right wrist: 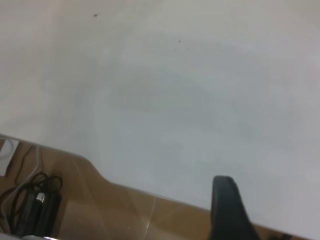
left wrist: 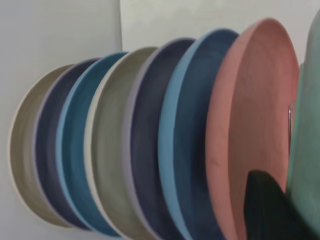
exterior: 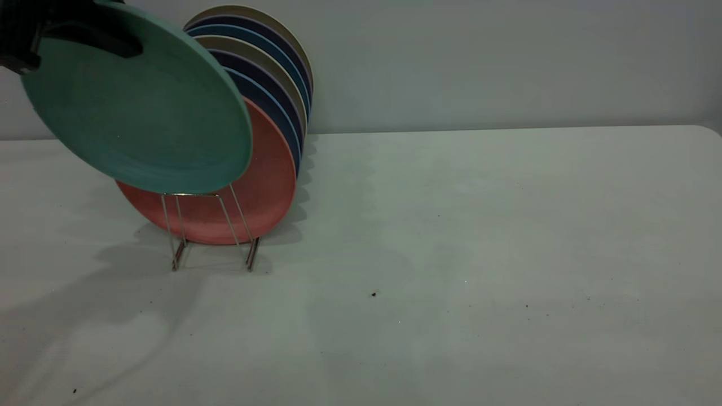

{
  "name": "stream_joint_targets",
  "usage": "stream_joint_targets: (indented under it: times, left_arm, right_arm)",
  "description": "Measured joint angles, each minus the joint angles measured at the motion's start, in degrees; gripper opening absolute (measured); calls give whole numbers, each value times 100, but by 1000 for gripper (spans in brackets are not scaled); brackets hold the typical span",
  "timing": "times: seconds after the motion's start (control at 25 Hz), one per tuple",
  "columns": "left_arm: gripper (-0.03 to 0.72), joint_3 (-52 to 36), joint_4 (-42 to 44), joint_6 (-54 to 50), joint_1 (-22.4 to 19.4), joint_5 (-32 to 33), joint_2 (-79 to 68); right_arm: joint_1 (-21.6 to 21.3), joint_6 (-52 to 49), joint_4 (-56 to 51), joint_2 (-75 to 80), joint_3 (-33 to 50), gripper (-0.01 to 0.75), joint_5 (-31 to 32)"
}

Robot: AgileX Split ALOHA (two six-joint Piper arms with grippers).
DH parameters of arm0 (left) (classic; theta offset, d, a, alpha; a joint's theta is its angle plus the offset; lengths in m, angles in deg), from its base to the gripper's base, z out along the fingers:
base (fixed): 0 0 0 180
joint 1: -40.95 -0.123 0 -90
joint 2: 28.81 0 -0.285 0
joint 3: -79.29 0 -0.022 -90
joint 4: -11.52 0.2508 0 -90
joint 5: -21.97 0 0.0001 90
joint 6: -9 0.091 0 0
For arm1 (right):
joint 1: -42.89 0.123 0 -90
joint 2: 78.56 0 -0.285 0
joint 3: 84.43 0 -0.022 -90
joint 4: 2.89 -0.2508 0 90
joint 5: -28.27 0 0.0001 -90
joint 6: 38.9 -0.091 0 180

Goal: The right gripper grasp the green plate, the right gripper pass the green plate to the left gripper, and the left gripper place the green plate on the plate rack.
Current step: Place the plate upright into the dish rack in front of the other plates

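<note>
Green plate [exterior: 135,107]: held tilted in the air, its lower edge just above the rack's front loop, in front of the pink plate [exterior: 265,186].
Left end effector [exterior: 84,31]: clamped on the plate's upper rim.
Rack [exterior: 211,225]: front slot free; seven plates stand behind.
Next: I judge the plate needs turning upright and its lower edge lowered between the front loops before release.
Right end effector [right wrist: 227,210]: away over the bench edge; fingers cannot be told.
Bench [exterior: 479,254]: pale, a few dark specks, plain wall behind.

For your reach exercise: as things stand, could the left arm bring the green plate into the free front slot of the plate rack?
Probably yes. The left gripper holds the green plate just above the plate rack, ahead of the pink plate; nothing blocks the front loop.
</note>
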Motion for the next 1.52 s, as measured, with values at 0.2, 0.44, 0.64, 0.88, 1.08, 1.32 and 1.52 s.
stream_joint_targets:
  times: [0.2, 0.44, 0.64, 0.88, 1.08, 1.32, 1.52]
  left_arm:
    - [122, 0, -41, 0, 0, -80, -219]
    - [122, 0, -53, 0, 0, -144, -408]
    - [122, 0, -70, 0, 0, -207, -557]
    - [168, 0, -86, 0, 0, -242, -647]
    - [301, 0, -93, 0, 0, -274, -652]
    - [377, 0, -212, 0, 0, -329, -652]
    - [379, 0, -217, -10, 0, -334, -632]
  right_arm:
    - [0, -25, 7, 0, 0, 460, 0]
    - [0, -60, 29, 0, 0, 460, 0]
    - [0, -74, 86, 0, 0, 460, -4]
    - [0, -84, 113, 0, 0, 460, -4]
    - [0, -94, 113, 0, 0, 460, -4]
    - [0, -119, 149, 0, 0, 460, -11]
    - [0, -195, 177, 0, 0, 460, -31]
